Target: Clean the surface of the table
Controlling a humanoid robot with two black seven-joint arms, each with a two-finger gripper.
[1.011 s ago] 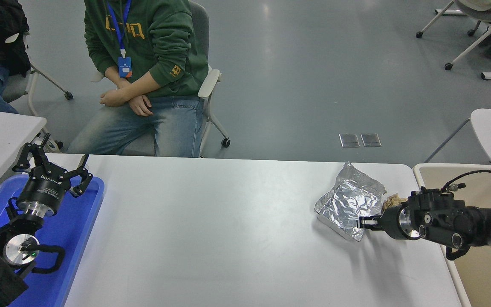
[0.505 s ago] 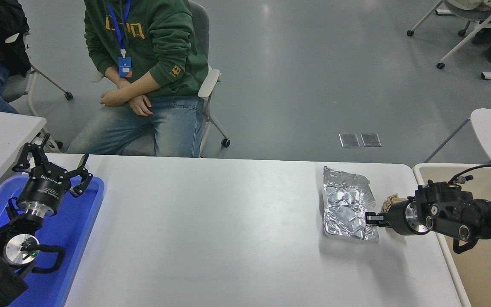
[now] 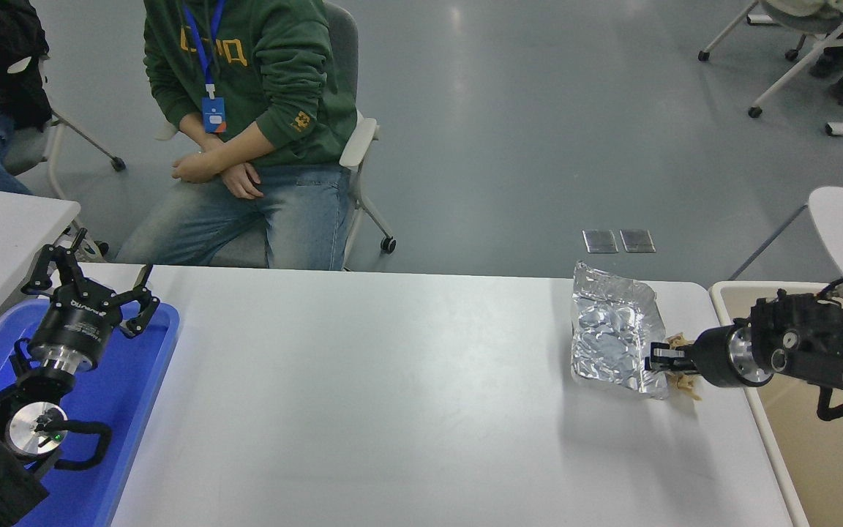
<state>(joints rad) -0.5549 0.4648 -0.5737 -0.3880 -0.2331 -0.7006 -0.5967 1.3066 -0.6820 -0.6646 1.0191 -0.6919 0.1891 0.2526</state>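
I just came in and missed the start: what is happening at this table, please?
The right gripper is shut on the edge of a crumpled foil sheet near the right end of the white table, beside a beige bin. The left gripper is parked, open, over a blue tray. A person sits behind, hands off.

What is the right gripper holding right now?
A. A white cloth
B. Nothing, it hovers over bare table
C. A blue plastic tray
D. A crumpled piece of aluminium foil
D: the right gripper is pinched on the near right edge of the crumpled foil, which stands tilted up off the table surface near its right end.
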